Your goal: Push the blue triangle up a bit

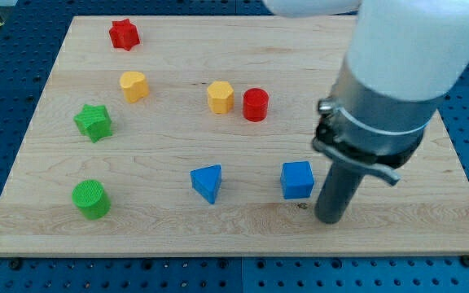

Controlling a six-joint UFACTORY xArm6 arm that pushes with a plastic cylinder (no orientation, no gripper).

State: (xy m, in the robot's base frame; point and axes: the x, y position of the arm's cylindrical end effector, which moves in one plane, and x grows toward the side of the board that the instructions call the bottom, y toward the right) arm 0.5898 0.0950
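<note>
The blue triangle (208,182) lies on the wooden board (243,232) at the lower middle. A blue cube (297,180) sits to its right. My tip (330,218) rests on the board just right of and slightly below the blue cube, well to the right of the blue triangle. The rod hangs from the large grey and white arm (397,73) that fills the upper right of the view.
A red star (124,34) lies at the top left. A yellow block (133,85), a yellow hexagon (220,97) and a red cylinder (255,105) lie across the middle. A green star (94,122) and a green cylinder (90,199) lie at the left.
</note>
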